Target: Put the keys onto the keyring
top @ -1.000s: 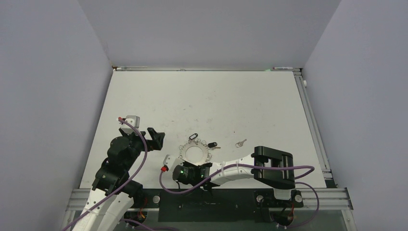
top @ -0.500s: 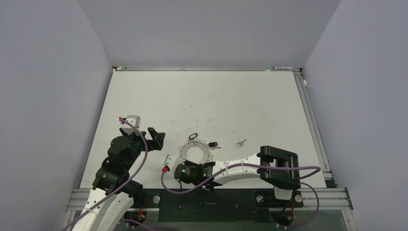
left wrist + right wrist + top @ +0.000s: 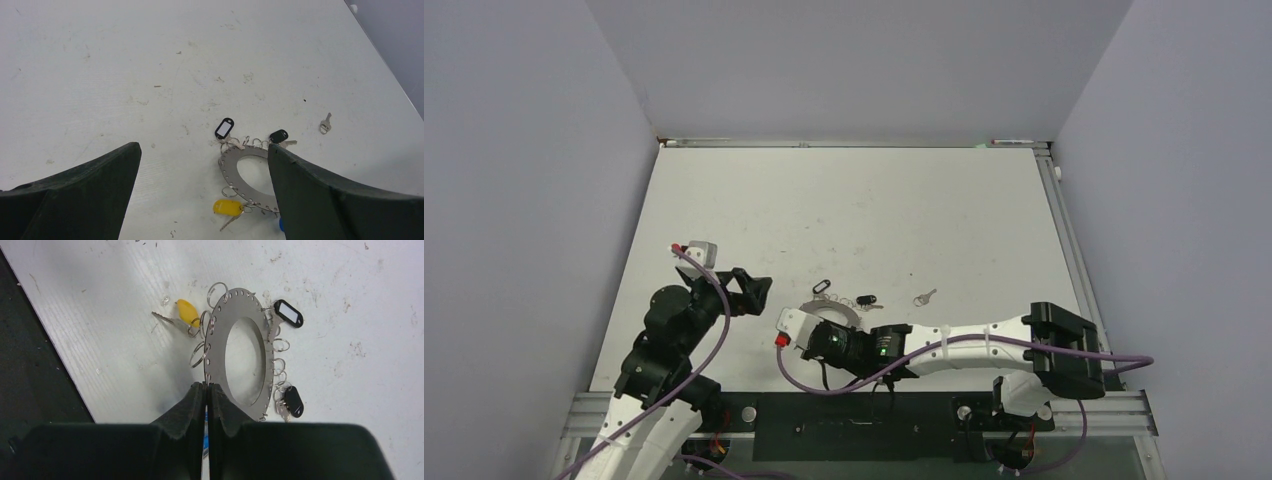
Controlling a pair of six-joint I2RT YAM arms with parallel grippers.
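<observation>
The keyring [image 3: 216, 347] is a flat silvery ring with small loops round its rim. It lies near the table's front edge [image 3: 828, 307], and the left wrist view shows it low in the picture [image 3: 234, 170]. My right gripper [image 3: 206, 385] is shut on its near rim [image 3: 828, 322], with a sliver of blue between the pads. A yellow-tagged key [image 3: 186, 313], a black-framed tag [image 3: 288, 313] and a black-headed key [image 3: 293, 401] hang on the ring. One plain silver key [image 3: 925, 297] lies loose to the right [image 3: 325, 123]. My left gripper [image 3: 749, 293] stands open left of the ring [image 3: 202, 146].
The dark front rail [image 3: 854, 410] runs just in front of the right wrist, and the table's front edge [image 3: 60, 360] is close to the ring. Grey walls [image 3: 544, 150] enclose the table on three sides.
My right gripper has closed on the keyring's near rim. The right arm's elbow has swung out to the right and its wrist shifted right. The left arm has barely moved.
</observation>
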